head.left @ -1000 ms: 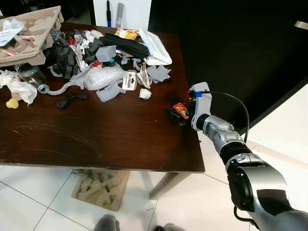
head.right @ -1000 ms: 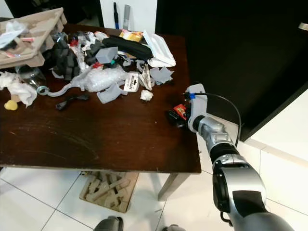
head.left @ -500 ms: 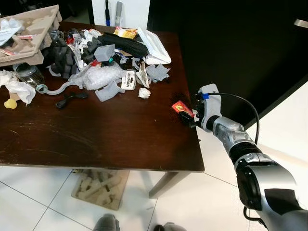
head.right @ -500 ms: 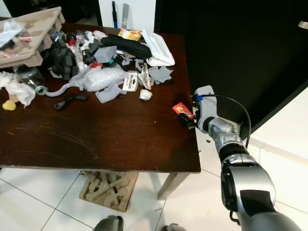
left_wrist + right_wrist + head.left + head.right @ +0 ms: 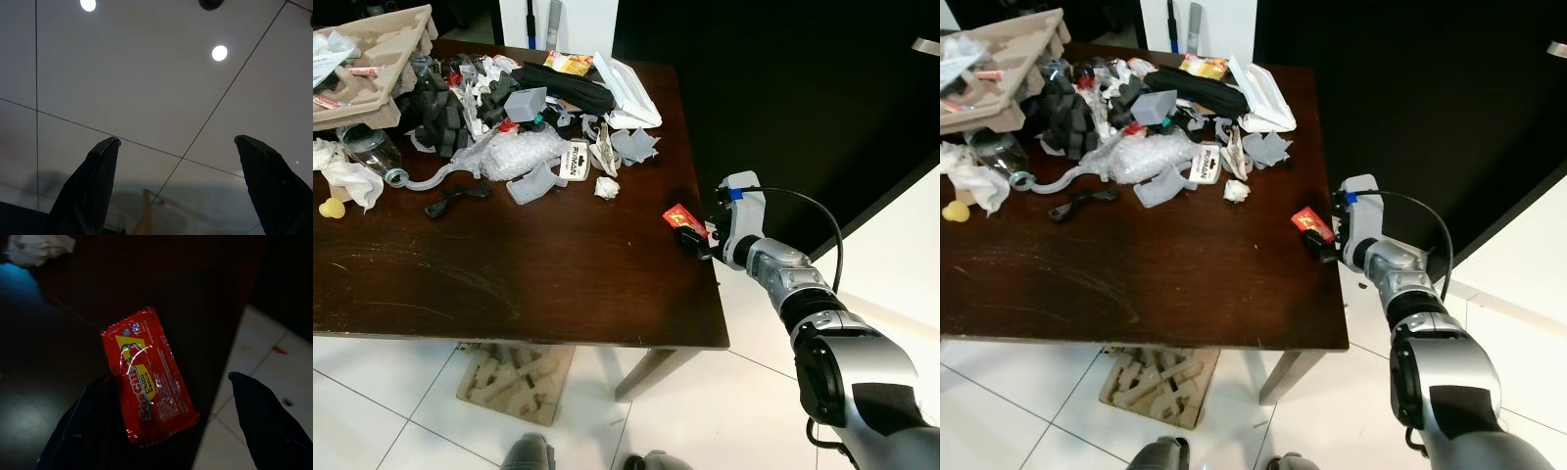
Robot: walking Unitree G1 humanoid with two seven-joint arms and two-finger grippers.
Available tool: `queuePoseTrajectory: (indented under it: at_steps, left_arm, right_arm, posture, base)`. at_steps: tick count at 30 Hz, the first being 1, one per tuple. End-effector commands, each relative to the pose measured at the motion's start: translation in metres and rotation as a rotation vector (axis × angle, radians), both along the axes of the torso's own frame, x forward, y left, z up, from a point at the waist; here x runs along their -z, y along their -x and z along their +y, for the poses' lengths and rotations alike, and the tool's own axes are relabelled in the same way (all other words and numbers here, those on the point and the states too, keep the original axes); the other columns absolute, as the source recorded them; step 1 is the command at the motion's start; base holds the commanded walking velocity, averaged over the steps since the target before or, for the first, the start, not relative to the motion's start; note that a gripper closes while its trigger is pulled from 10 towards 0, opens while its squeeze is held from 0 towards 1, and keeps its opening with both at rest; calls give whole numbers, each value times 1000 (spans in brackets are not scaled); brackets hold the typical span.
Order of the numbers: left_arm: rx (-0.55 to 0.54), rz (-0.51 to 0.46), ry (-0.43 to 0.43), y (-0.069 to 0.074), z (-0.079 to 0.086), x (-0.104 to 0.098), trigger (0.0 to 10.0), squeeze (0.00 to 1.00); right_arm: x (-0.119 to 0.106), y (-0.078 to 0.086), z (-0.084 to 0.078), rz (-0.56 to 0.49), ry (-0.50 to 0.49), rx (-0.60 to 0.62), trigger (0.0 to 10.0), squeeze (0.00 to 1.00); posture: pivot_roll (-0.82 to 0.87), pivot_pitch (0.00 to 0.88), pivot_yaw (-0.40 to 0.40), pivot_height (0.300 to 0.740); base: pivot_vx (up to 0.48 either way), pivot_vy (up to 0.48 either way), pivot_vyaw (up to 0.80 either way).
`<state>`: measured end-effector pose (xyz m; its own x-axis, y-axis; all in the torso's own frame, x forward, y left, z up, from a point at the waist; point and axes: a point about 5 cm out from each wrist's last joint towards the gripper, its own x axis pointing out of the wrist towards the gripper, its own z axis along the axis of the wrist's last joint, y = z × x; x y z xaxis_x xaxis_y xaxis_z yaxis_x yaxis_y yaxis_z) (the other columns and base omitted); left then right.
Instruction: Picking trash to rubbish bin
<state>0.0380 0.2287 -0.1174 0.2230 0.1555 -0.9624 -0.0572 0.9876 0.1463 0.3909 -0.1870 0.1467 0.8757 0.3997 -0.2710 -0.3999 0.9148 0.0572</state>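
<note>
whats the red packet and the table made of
Red packet: looks like glossy plastic or foil film. It has crimped, serrated end seals, wrinkles that catch the light, and a printed label reading chili sauce.

Table: appears to be dark brown wood or wood veneer with a semi-gloss finish; faint grain streaks and soft reflections show on the top.

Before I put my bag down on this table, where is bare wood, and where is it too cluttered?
The table is bare across its near half, from the black strap and crumpled paper ball down to the front edge. The right edge holds the red sauce sachet at the right claw. The far half is crowded around the bubble wrap and cardboard tray.
</note>
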Motion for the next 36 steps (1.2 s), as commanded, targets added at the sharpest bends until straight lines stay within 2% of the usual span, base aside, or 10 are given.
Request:
queuePoseTrajectory:
  at_steps: [1, 7, 8, 9, 10, 11, 22, 30, 36]
  left_arm:
    - [-3, 36, 18, 13, -7, 3, 10000, 0]
    - [0, 32, 18, 10, -6, 2, 10000, 0]
    - [1, 31, 17, 10, -6, 2, 10000, 0]
    - [2, 30, 16, 9, -5, 2, 10000, 0]
    - [2, 30, 15, 9, -5, 2, 10000, 0]
    - [3, 30, 14, 9, -4, 2, 10000, 0]
    - [11, 29, 12, 6, -4, 2, 10000, 0]
    - [20, 25, 11, 3, -4, 1, 10000, 0]
    - [22, 23, 10, 1, -3, 1, 10000, 0]
  right_arm:
    - [23, 9, 1, 120, -33, -6, 10000, 0]
    - [29, 13, 1, 177, -27, -18, 10000, 0]
    - [30, 13, 1, 184, -28, -19, 9098, 0]
    - [30, 13, 1, 188, -30, -19, 9098, 0]
    - [29, 13, 0, 184, -22, -11, 2824, 0]
    - [29, 12, -1, 179, -20, -4, 0, 0]
    - [24, 10, -5, 152, -25, 38, 0, 0]
    - [19, 7, -9, 103, -70, 86, 0, 0]
    - [4, 3, -15, 21, -219, 138, 0, 0]
  posture:
    - [259, 247, -103, 740]
    - [257, 238, -106, 740]
    - [257, 236, -107, 740]
    - [257, 236, -107, 740]
    - [256, 234, -107, 740]
    - [255, 232, -107, 740]
    - [252, 222, -105, 740]
    - [248, 223, -100, 740]
    - [248, 220, -97, 740]
  base:
    - [0, 0, 0]
    - [0, 0, 0]
    - [0, 0, 0]
    - [0, 0, 0]
    - [0, 0, 0]
    - [0, 0, 0]
    - [0, 0, 0]
    - [0, 0, 0]
    - [0, 0, 0]
